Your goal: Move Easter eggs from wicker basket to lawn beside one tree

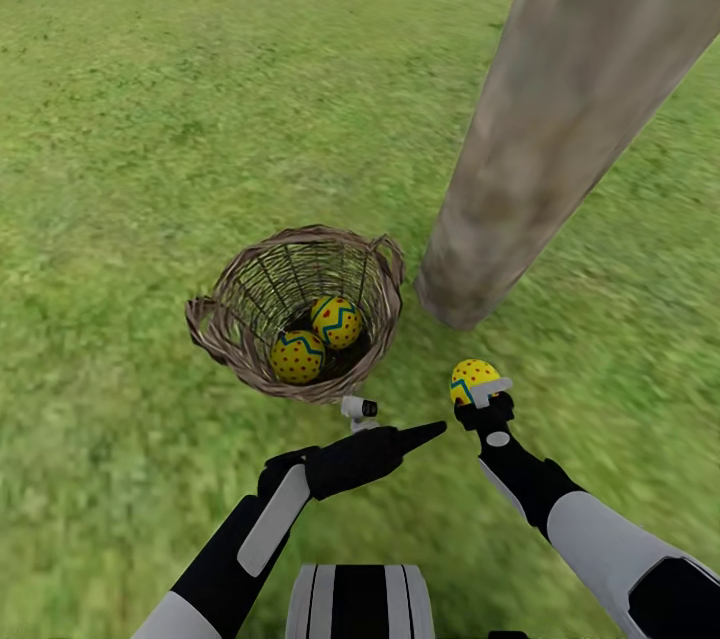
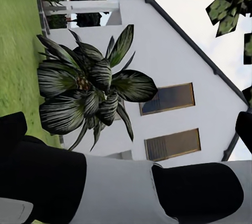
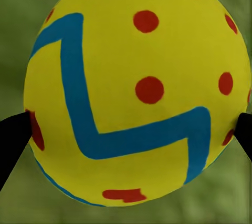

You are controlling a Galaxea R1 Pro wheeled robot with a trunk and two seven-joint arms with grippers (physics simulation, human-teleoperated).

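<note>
Woven brown twigs make up the basket [image 1: 245,319], which sits on the grass [image 1: 130,139] just beside the thick pale tree trunk [image 1: 560,109]. Two yellow eggs with blue zigzags lie touching at its bottom, one [image 1: 336,320] a little behind the other [image 1: 297,356]. The right claw [image 1: 478,389] is closed on a third egg [image 1: 470,376], its dark fingertips [image 3: 11,140] pressed to either side, near the foot of the trunk. The left claw [image 1: 420,435] points across toward the right arm, near the basket's rim; I cannot tell how far it is open. Beyond the left arm stand a spiky dark plant [image 2: 92,90] and a white house [image 2: 173,77].
</note>
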